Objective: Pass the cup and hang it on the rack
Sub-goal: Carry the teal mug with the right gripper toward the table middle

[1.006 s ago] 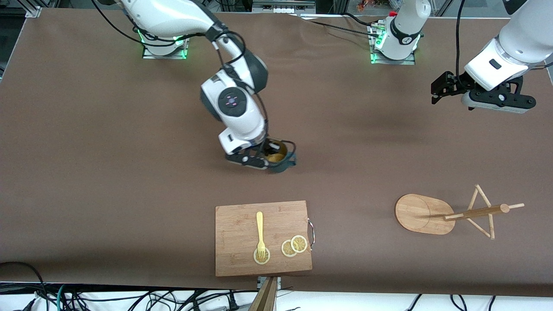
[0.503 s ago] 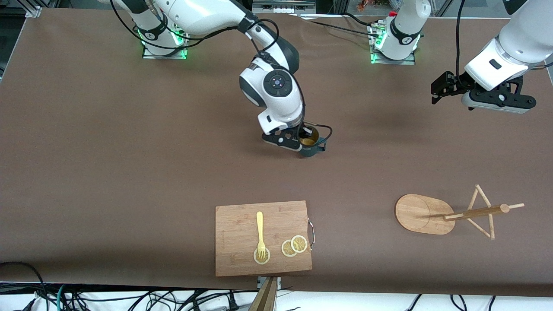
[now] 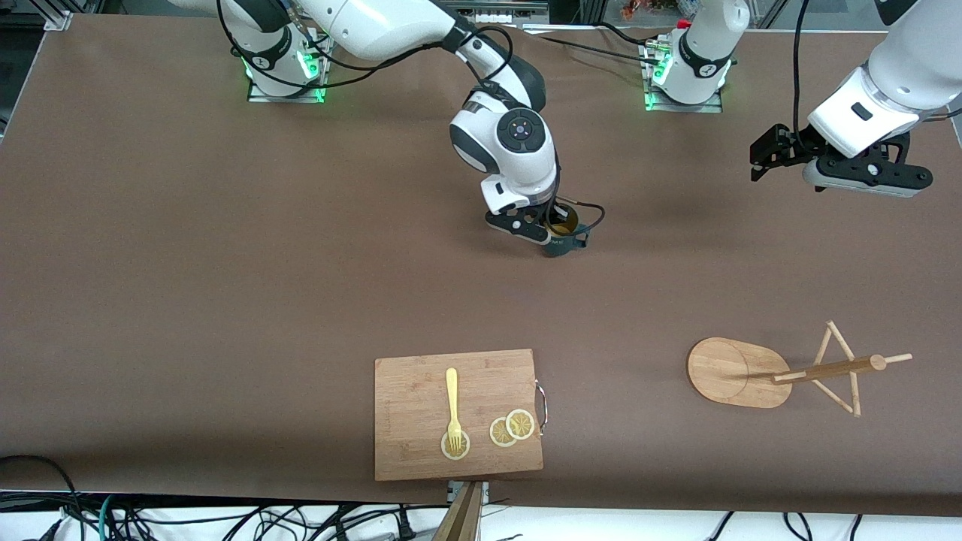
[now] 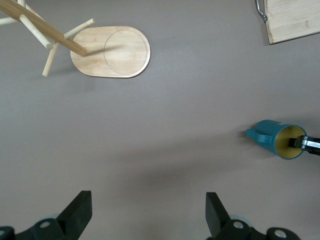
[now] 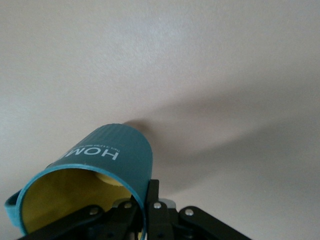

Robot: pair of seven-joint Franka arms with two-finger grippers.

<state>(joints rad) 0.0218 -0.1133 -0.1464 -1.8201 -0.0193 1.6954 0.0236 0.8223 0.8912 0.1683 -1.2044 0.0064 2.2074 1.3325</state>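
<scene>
My right gripper (image 3: 555, 230) is shut on the rim of the teal-blue cup (image 3: 564, 239), one finger inside the yellowish interior and one outside. It holds the cup low over the middle of the table. The cup (image 5: 107, 167) is at the lower left of the right wrist view and also shows in the left wrist view (image 4: 277, 139). The bamboo rack (image 3: 740, 372) stands nearer the front camera toward the left arm's end, its post and pegs (image 3: 842, 368) leaning across the view; it also shows in the left wrist view (image 4: 111, 52). My left gripper (image 3: 760, 158) is open and empty, up in the air over the left arm's end of the table.
A wooden cutting board (image 3: 421, 451) lies near the table's front edge, bearing a yellow fork (image 3: 452, 398) and lemon slices (image 3: 512, 428). Its corner shows in the left wrist view (image 4: 292, 20). Both arm bases stand along the table's back edge.
My right gripper has carried the cup toward the left arm's end and away from the front camera. The left arm has not moved.
</scene>
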